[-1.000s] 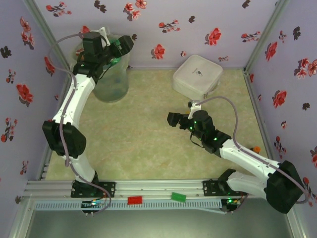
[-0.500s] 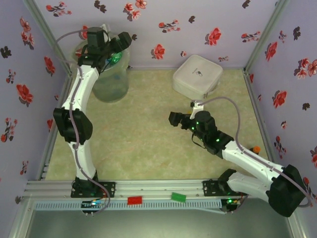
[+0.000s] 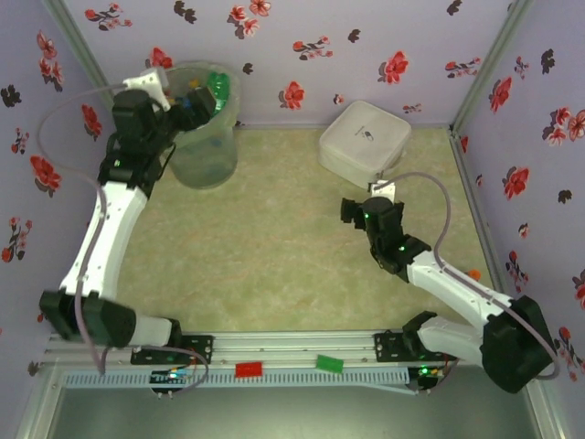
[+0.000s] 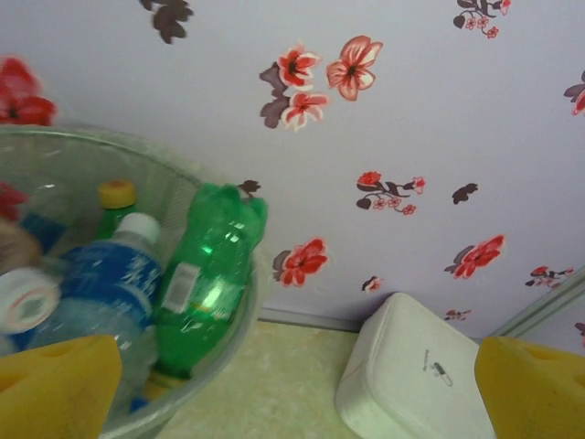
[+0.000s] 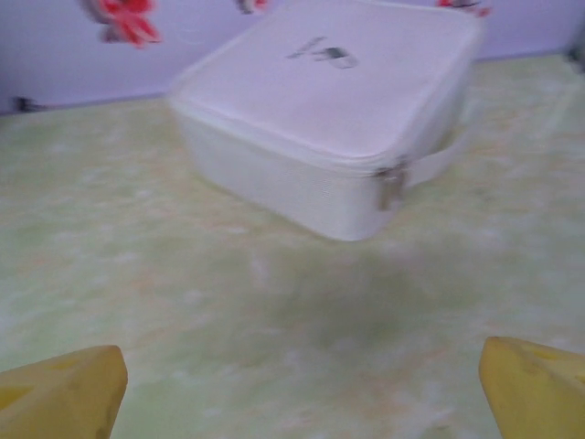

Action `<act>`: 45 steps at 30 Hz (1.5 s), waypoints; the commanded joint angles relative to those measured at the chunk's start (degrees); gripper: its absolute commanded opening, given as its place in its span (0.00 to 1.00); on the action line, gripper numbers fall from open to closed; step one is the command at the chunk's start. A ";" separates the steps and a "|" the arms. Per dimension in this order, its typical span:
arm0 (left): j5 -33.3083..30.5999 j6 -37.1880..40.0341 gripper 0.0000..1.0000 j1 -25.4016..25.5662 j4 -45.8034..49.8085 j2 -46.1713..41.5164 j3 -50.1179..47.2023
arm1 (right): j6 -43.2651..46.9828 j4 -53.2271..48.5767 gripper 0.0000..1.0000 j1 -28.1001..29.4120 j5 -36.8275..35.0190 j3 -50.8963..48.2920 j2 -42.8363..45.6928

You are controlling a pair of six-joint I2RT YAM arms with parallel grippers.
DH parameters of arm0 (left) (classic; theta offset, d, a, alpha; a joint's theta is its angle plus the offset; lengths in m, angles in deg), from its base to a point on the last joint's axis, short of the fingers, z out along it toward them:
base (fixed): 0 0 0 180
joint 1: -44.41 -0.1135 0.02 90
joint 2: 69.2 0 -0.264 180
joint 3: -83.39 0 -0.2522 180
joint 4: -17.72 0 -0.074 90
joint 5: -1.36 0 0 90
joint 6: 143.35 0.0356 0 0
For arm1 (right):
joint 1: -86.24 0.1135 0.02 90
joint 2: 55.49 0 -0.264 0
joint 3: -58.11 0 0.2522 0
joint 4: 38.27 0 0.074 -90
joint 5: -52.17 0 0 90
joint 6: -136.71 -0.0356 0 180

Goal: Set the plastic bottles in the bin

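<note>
Bin [image 3: 206,155]: tall, pale green and bag-lined, it holds the plastic bottles heaped near its rim.
Plastic bottles: a green bottle [image 4: 206,274] leans neck-down against the bin's inner wall, touching a blue-labelled bottle [image 4: 110,283]. A yellow-capped one [image 4: 116,197] lies behind them.
Left gripper [image 4: 297,384]: hangs just beside the bin's rim, spread wide and holding nothing, probably free for another pick.
Right gripper [image 3: 352,212]: sits low over the desk [image 3: 265,247], well apart from the bin. Its jaws are also spread and empty, facing the white box [image 5: 320,119].
Orange spot [image 3: 473,273]: far from the bin and half hidden by the right arm, it may be a bottle left over.
Progress: likely nearly finished.
</note>
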State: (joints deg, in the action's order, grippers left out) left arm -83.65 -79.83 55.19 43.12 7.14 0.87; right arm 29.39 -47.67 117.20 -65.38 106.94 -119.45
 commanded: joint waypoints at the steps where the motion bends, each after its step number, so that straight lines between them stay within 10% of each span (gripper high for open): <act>1: -5.78 4.24 1.00 -0.58 -1.53 -3.69 -11.86 | 6.58 4.74 1.00 -5.62 -4.94 -0.31 -2.86; 15: -23.07 11.16 1.00 -0.59 -19.01 -12.74 -50.25 | 16.37 31.11 1.00 -21.56 -1.83 -5.60 -21.58; 28: -30.36 22.71 1.00 -1.11 -37.71 -2.99 -54.80 | 10.64 49.87 0.99 -29.15 9.66 -14.20 -26.17; 40: -20.96 26.31 1.00 -7.73 -72.33 13.43 -64.91 | 10.15 47.52 1.00 -28.68 6.52 -13.96 -24.86; 45: -17.74 26.27 1.00 -8.32 -68.49 12.24 -64.12 | 10.38 47.94 1.00 -28.71 6.64 -14.01 -25.07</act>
State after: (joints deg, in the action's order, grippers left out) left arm -104.72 -53.39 47.10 -19.63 19.36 -63.17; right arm 40.51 -0.88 88.26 -58.61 92.95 -144.87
